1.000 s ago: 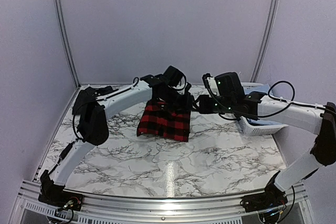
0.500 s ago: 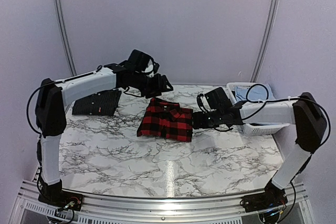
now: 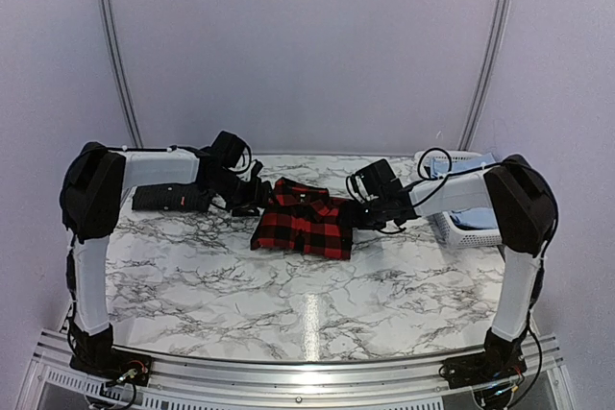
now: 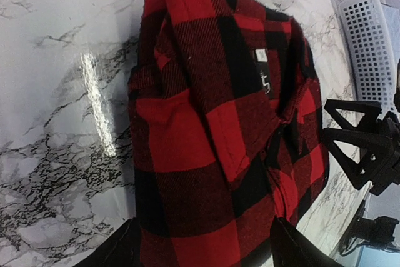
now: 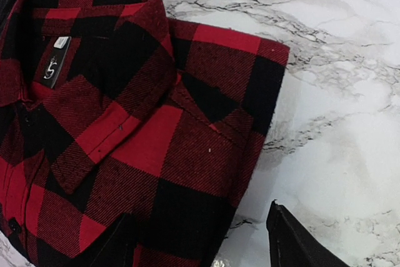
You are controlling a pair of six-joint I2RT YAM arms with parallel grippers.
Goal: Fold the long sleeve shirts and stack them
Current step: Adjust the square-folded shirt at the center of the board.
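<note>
Looking from the left, you first see the dark shirt [image 3: 168,199]. It lies folded flat at the far left of the table [image 3: 317,304], all by itself.

Next comes your left gripper [image 3: 252,206]. It hangs low, just beside the left edge of the plaid shirt [image 3: 306,223]. Its fingers are spread wide and pinch nothing.

The plaid shirt lies in the middle of the table. It is folded into a neat block with the collar up and the little label showing. It is near the dark shirt but not on it.

Your right gripper [image 3: 360,216] sits just beside the plaid shirt's right edge. Its fingers are spread apart too, with nothing between them.

Far right stands the white basket [image 3: 471,229]. Something light blue is inside, and I cannot tell what.

So I think both shirts are folded. The stacking is not done: one shirt must go on top of the other.
</note>
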